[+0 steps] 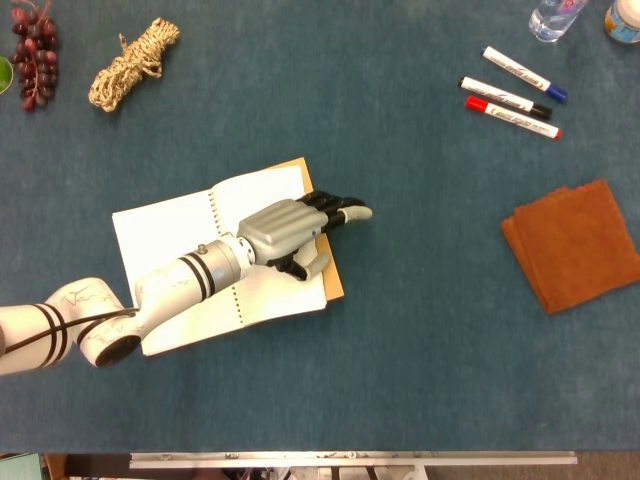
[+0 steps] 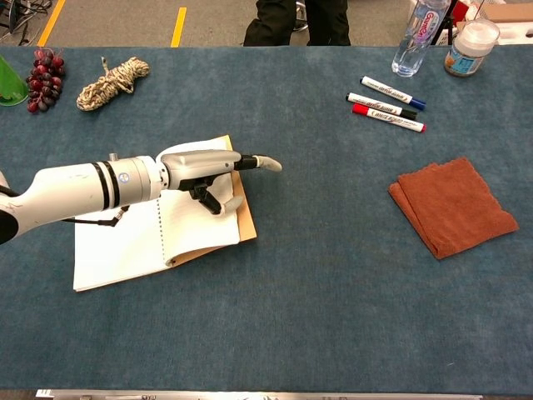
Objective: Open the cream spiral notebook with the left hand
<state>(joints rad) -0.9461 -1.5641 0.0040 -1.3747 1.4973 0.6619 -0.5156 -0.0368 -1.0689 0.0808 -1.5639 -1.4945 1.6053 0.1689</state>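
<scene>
Cream notebook (image 1: pixel 215 255) lies open under the left hand (image 1: pixel 295 225), fingers apart; chest view shows it hovering.

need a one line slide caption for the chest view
Left hand extended flat over the opened cream spiral notebook on a blue table, markers and a folded brown cloth to its right.

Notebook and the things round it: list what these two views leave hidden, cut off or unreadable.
- Notebook: ruled pages, any writing too small to read in both views; the left hand and forearm cover the middle of the spread.
- Left hand: whether it touches the page is unclear.
- Right hand: in neither view.
- Bottle and jar: cut by the head view's top edge.
- Markers: print too small to read.
- Green object: cut by the left edge.
</scene>
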